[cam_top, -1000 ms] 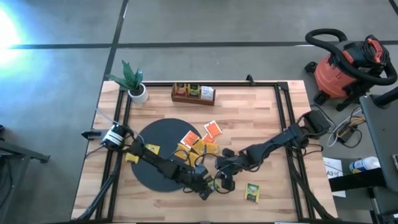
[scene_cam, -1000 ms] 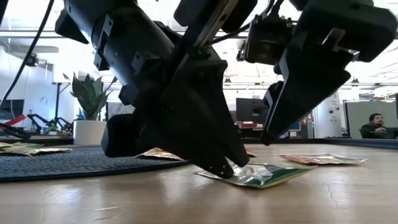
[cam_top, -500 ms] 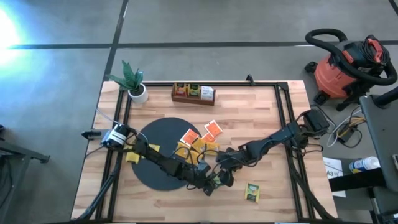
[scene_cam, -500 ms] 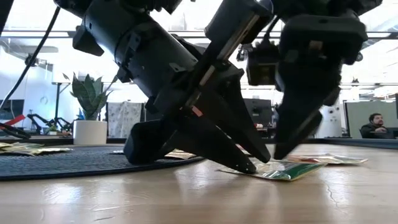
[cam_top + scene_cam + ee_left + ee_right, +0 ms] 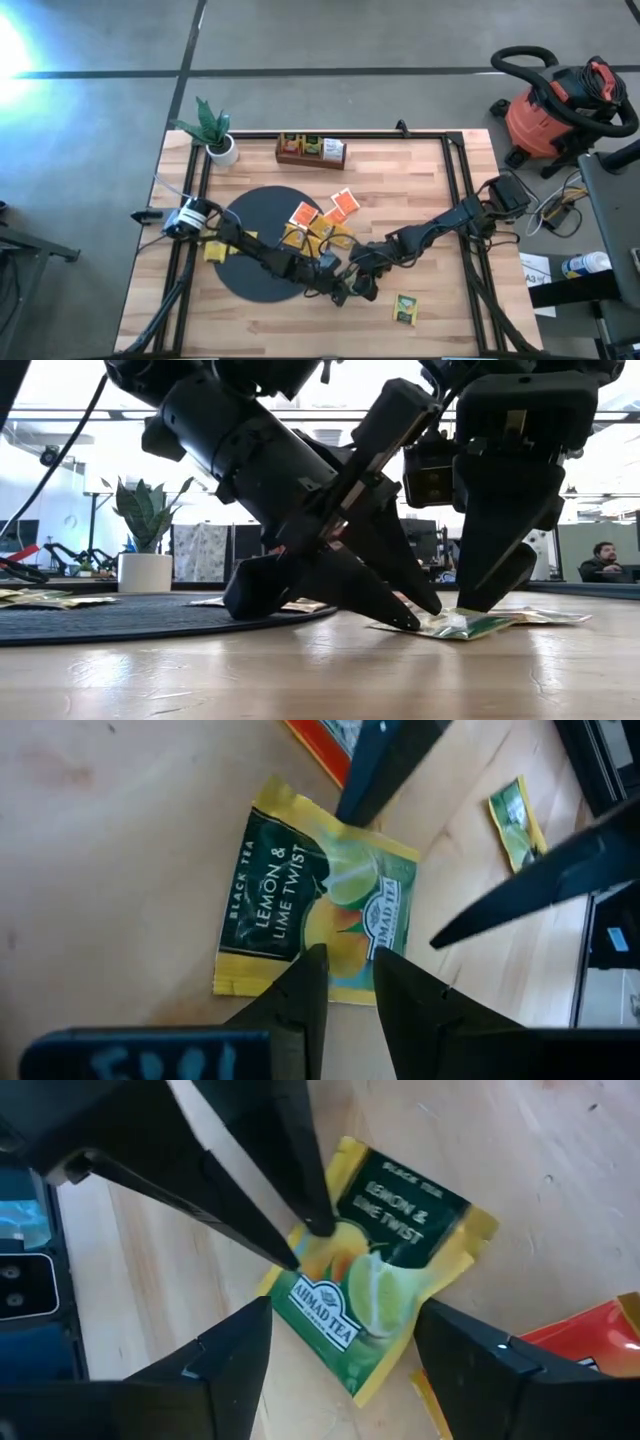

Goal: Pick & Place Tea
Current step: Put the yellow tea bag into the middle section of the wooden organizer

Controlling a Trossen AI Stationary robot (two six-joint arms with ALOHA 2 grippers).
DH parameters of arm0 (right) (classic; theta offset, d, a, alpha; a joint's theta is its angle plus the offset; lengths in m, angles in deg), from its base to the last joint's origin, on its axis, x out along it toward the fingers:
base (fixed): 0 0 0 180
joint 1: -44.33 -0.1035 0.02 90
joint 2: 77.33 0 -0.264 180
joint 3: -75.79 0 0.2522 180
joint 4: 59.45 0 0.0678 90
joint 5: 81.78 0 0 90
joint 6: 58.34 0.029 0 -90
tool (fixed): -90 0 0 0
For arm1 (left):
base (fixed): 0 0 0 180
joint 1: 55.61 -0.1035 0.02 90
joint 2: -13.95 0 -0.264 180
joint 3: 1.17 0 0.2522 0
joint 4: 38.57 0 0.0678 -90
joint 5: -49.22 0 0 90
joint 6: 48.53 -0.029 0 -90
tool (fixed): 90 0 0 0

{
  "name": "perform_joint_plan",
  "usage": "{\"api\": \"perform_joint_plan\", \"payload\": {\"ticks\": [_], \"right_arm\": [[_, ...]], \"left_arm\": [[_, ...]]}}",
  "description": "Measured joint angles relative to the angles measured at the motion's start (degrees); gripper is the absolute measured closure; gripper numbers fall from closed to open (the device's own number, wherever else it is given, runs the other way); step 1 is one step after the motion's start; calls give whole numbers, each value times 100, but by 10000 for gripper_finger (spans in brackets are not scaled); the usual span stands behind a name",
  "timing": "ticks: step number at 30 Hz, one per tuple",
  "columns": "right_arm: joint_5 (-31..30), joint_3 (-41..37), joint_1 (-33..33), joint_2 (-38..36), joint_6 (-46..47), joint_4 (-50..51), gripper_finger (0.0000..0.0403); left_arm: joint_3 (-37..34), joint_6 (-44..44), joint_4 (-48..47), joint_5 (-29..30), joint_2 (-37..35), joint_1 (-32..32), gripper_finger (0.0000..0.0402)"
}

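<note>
Packet (image 5: pixel 315 910) flat on table, left pincer (image 5: pixel 345 970) narrowly parted, right pincer (image 5: pixel 345 1345) spread.

A tea packet (image 5: pixel 318 920) is lying on the table (image 5: pixel 420 190), just beside the round mat (image 5: pixel 250 255). The left gripper (image 5: pixel 345 970) is standing over one edge of it, the right gripper (image 5: pixel 340 1350) over the opposite edge. Another packet (image 5: pixel 405 309) is lying apart, nearer the table's front edge
</note>
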Motion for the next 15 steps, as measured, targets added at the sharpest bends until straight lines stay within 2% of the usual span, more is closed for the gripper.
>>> {"api": "perform_joint_plan", "payload": {"ticks": [7, 15], "right_arm": [[59, 7, -20, 15, 13, -94, 208], [-194, 16, -13, 14, 57, -134, 308]], "left_arm": [[-4, -68, 74, 26, 2, -53, 314], [6, -65, 104, 62, -2, -2, 314]]}}
